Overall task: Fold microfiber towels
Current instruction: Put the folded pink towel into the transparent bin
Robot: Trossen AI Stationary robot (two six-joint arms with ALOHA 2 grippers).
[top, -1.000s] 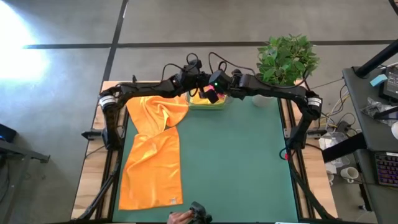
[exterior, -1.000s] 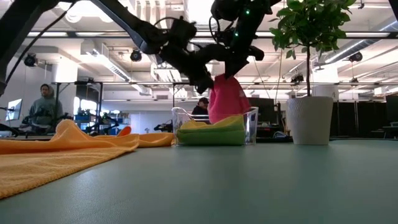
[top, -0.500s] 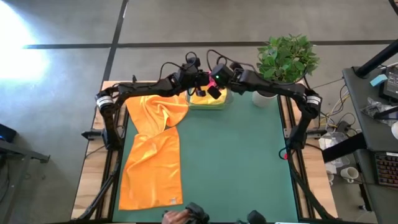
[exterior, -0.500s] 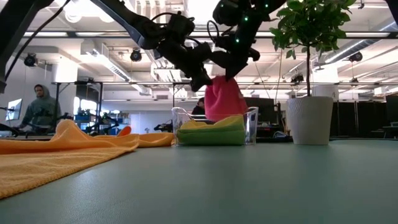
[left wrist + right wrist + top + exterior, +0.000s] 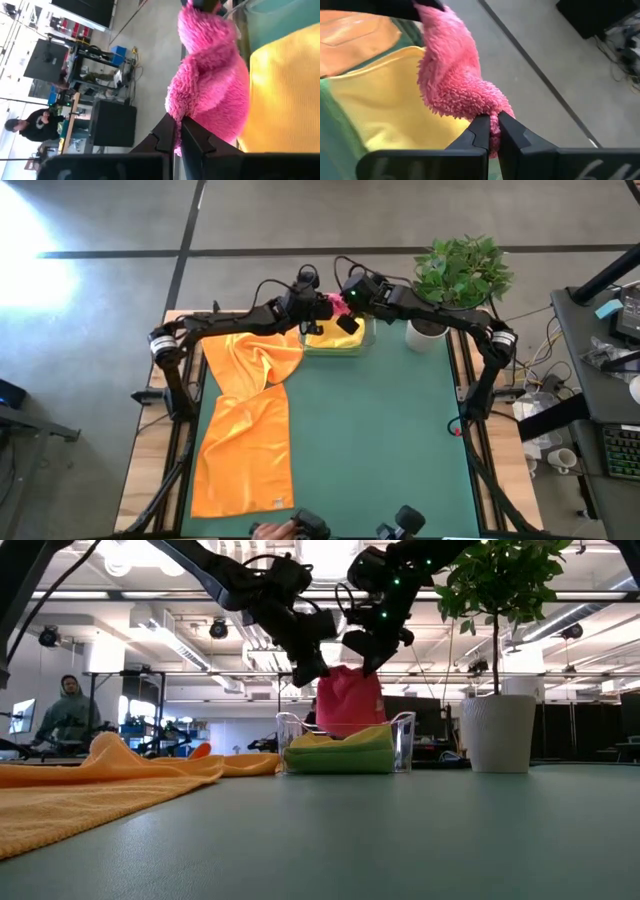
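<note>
The towel held up between the two dark grippers is hot pink (image 5: 348, 700) and fluffy, plain with no print. Under it in the clear tray (image 5: 405, 743) lie a yellow towel (image 5: 395, 100) over a lime green one (image 5: 340, 761). A bright orange towel (image 5: 247, 430), plain and slightly shiny, sprawls across the deep green table mat (image 5: 390, 440), with the tray between it and a white pot (image 5: 498, 732) of green leaves

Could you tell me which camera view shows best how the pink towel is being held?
The low view: the pink towel hangs above the clear tray, held between the left gripper and right gripper. Each wrist view shows its own jaws pinching one edge but only part of the other gripper. The high view shows just a pink sliver.
</note>
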